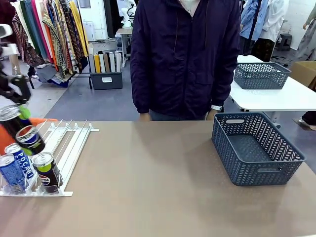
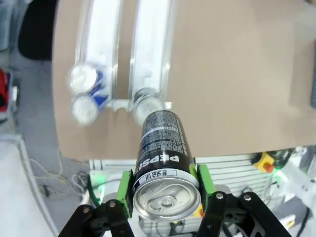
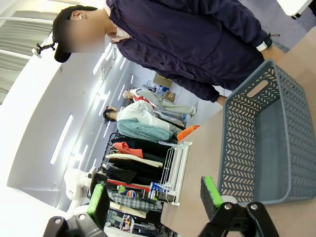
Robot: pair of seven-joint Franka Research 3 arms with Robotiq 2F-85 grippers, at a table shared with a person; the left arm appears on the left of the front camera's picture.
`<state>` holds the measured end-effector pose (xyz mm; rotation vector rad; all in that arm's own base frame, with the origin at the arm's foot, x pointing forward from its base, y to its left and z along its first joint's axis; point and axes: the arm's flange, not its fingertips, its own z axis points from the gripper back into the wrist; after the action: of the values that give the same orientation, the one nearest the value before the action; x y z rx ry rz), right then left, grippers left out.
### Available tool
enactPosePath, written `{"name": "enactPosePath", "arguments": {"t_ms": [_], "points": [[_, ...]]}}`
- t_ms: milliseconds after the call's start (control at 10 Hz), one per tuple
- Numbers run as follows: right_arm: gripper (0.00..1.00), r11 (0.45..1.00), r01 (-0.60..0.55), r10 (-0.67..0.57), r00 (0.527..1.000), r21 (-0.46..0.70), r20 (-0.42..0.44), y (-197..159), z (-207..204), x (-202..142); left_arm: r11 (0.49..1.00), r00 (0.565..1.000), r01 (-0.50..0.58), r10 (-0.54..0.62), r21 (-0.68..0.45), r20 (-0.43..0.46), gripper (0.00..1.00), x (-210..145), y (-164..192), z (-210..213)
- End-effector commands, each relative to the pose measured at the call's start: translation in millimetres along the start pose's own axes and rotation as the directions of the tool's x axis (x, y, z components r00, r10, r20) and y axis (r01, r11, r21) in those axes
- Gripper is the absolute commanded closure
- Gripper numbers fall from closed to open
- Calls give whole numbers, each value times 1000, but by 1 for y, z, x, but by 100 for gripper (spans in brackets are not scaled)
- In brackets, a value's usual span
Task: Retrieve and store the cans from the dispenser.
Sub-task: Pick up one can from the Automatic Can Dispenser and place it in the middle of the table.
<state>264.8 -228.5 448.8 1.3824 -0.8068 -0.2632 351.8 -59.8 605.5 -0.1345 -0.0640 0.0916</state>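
My left gripper (image 1: 20,114) hangs above the left end of the table, shut on a black Pepsi can (image 1: 27,137) that tilts over the white dispenser (image 1: 74,140). In the left wrist view its green pads (image 2: 205,183) clamp the top end of this can (image 2: 163,143). Three cans stand at the dispenser's front lip: two blue Pocari cans (image 1: 12,173) (image 1: 22,159) and a second Pepsi can (image 1: 47,172). From above they show as two blue cans (image 2: 83,78) (image 2: 85,109) and one black can (image 2: 147,102). My right gripper (image 3: 153,195) is open with nothing between its fingers.
A dark grey mesh basket (image 1: 236,174) stands on the right of the table, also seen as the basket (image 3: 266,148) near my right gripper. A person in a dark jacket (image 1: 185,54) stands at the far edge. The brown tabletop (image 1: 148,182) lies bare between dispenser and basket.
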Motion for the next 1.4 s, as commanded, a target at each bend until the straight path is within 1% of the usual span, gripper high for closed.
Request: {"name": "enactPosePath", "arguments": {"t_ms": [0,100,200,300,400,500,600,700,800,900,1000,1100,1200,1300], "points": [[0,1000,19,-20,1000,20,21,6,-2,3,948,948,317,-317,6,15,100,65,-76,-5],[0,1000,19,-20,1000,20,21,6,-2,3,911,911,412,-411,-8,44,100,92,-135,-28],[0,1000,19,-20,1000,20,21,6,-2,3,864,865,501,-502,-51,-1,100,107,-184,-59],[0,1000,19,-20,1000,20,21,6,-2,3,842,843,537,-538,-52,-19,100,116,-220,-88],[0,1000,19,-20,1000,20,21,6,-2,3,829,830,557,-558,-51,-7,100,123,-248,-114],[0,1000,19,-20,1000,20,21,6,-2,3,813,814,579,-581,-64,-11,100,127,-267,-138],[0,1000,19,-20,1000,20,21,6,-2,3,818,818,576,-576,-16,0,100,130,-283,-165],[0,1000,19,-20,1000,20,21,6,-2,3,814,814,581,-580,7,-34,100,132,-293,-188],[0,1000,19,-20,1000,20,21,6,-2,3,813,812,582,-579,16,-70,100,134,-300,-207],[0,1000,19,-20,1000,20,21,6,-2,3,816,814,578,-576,8,-68,100,136,-303,-220],[0,1000,19,-20,1000,20,21,6,-2,3,810,809,586,-582,17,-84,100,131,-310,-239],[0,1000,19,-20,1000,20,21,6,-2,3,801,798,598,-592,30,-111,100,128,-313,-249],[0,1000,19,-20,1000,20,21,6,-2,3,804,804,591,-583,56,-119,100,128,-316,-250],[0,1000,19,-20,1000,20,21,6,-2,3,804,803,592,-584,54,-121,100,129,-316,-252]]}}
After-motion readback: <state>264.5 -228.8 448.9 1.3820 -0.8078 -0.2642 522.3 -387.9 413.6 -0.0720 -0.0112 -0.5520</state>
